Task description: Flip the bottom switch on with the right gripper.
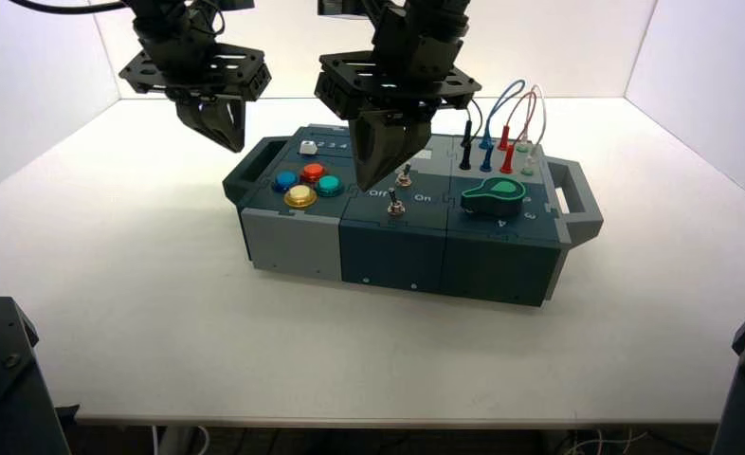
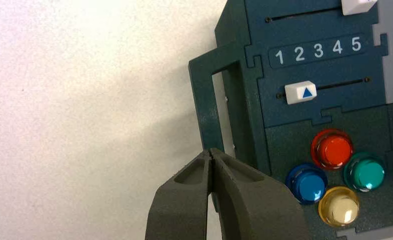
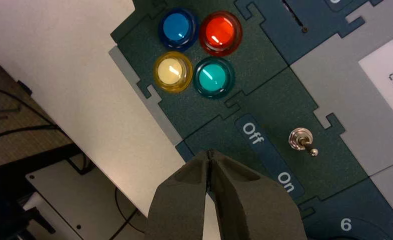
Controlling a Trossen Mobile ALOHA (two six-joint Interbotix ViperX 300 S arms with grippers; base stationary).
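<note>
The bottom toggle switch (image 1: 396,203) is sitting on the dark middle panel of the box (image 1: 397,256), nearest the front edge, between the "Off" and "On" lettering, with a second toggle (image 1: 405,175) just behind it. The right gripper (image 1: 372,180) is being held just above the panel on the "Off" side, fingers pressed together into a point, not touching either lever as far as can be told. In the right wrist view only one toggle (image 3: 302,141) is being shown, lever leaning toward "On". The left gripper (image 1: 232,142) is hanging, also pinched closed, over the box's left handle (image 1: 252,167), near the four coloured buttons (image 1: 305,184).
</note>
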